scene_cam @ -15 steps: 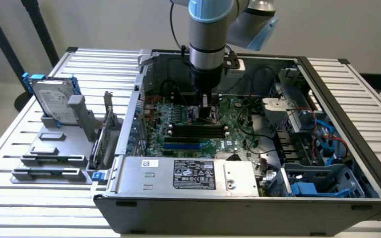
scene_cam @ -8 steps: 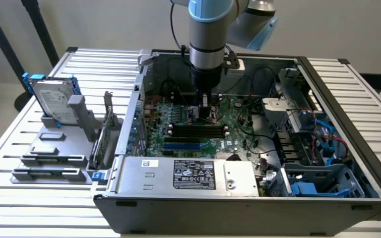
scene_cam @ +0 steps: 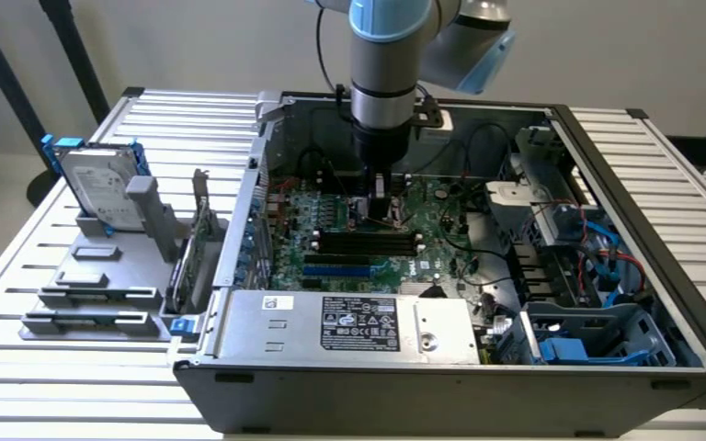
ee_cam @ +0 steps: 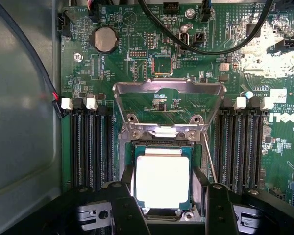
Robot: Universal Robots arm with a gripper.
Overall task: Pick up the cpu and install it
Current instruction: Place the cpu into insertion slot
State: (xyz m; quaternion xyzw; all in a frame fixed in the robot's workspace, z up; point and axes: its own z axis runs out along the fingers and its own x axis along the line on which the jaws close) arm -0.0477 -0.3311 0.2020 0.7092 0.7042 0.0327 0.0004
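The cpu (ee_cam: 161, 182), a small square chip with a dull silver top on a green base, lies level in the black socket (ee_cam: 159, 145) on the green motherboard (ee_cam: 108, 68). My gripper (ee_cam: 164, 196) straddles it, a black finger (ee_cam: 123, 200) pressed against each of two opposite edges. The socket's metal load frame (ee_cam: 169, 90) stands swung up and open beyond the chip. In the exterior view my gripper (scene_cam: 384, 216) reaches straight down into the open computer case (scene_cam: 451, 367), at the middle of the board.
Black memory slots (ee_cam: 88, 147) flank the socket on both sides. Black cables (ee_cam: 206, 46) arc across the board past the frame. A power supply (scene_cam: 353, 322) fills the case's near side. Outside the case, a hard drive with blue rails (scene_cam: 96, 184) stands in a grey holder.
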